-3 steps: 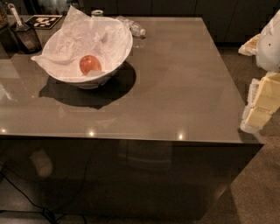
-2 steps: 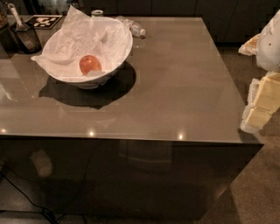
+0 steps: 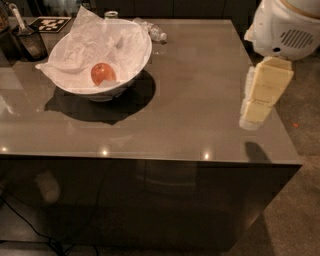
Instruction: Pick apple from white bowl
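The apple, small and red-orange with a yellowish patch, lies in the white bowl, on the crumpled white paper that lines it. The bowl stands at the back left of the glossy grey-brown table. My gripper, cream-coloured under the white arm, hangs over the table's right edge. It is far to the right of the bowl and holds nothing that I can see.
A dark container with a utensil stands at the far left, behind the bowl. A black-and-white marker tag, a small jar and a clear plastic bottle lie along the back edge. Carpet floor lies to the right.
The arm and gripper have moved left and a little further back, from beside the table's right edge to over it. The bowl and apple have not moved.
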{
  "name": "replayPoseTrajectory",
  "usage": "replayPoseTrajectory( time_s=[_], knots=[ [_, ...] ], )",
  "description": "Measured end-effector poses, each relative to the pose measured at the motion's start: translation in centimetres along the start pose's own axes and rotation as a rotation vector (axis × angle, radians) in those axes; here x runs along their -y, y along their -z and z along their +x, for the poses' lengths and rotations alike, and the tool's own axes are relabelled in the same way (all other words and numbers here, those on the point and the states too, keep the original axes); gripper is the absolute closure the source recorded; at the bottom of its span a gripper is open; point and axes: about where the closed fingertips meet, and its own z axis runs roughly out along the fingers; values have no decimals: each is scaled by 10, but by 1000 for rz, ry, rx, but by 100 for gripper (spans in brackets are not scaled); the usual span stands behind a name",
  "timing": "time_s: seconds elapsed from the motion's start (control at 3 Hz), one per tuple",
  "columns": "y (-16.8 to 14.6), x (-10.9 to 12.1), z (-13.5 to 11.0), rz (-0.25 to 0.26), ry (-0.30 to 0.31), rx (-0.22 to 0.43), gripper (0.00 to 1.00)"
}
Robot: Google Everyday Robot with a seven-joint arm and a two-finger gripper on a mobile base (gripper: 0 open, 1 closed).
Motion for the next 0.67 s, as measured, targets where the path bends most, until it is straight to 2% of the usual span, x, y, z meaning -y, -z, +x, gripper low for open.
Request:
replayPoseTrajectory(
  time_s=[0.67],
  knots=[
    [1,6,-10,21,3,34,0]
  ],
)
